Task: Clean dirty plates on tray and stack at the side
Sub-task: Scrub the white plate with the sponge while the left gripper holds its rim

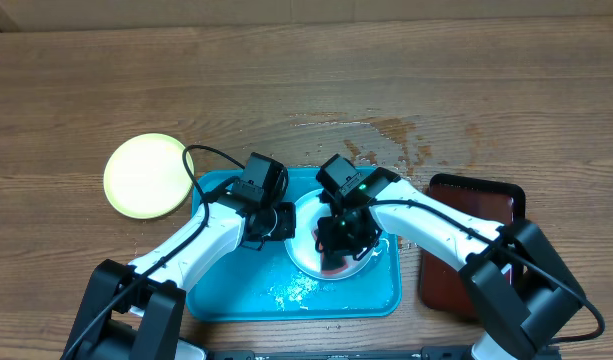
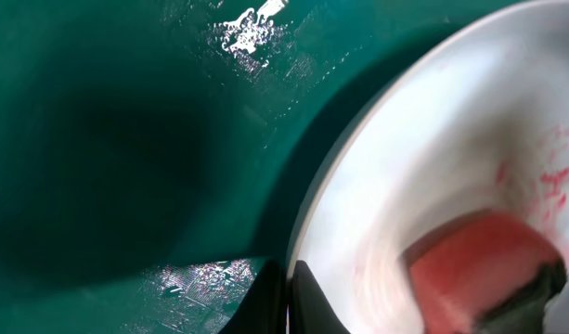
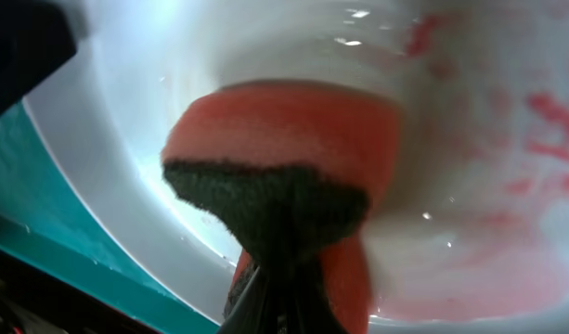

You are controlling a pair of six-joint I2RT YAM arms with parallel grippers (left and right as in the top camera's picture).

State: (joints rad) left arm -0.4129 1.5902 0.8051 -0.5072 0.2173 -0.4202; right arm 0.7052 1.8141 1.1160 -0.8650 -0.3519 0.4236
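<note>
Risk check. The left gripper is clenching the rim of the plate and pinning it on the blue tray. The right gripper is clamping a red sponge by the middle of its dark scouring side and pressing it onto the plate's white centre. Reddish smears are showing beside the sponge.

- The plate is looking wet and the rim hold is narrow, so a hard stroke toward the rim is likely to be sliding the plate out of the left fingers or tipping it.
- The sponge is being pinched at its middle only, so under load it may be folding or twisting free.
- The two wrists are working close together, so a wide stroke leftward is risking a knock.
- A puddle is lying on the tray, so a freed plate would be skating.

Around: a yellow-green plate is lying on the table, left of the tray and apart from it. A brown tray is sitting just right, under the right arm. A wet patch is spreading behind. Only the left arm itself is crossing the route to the side plate.
</note>
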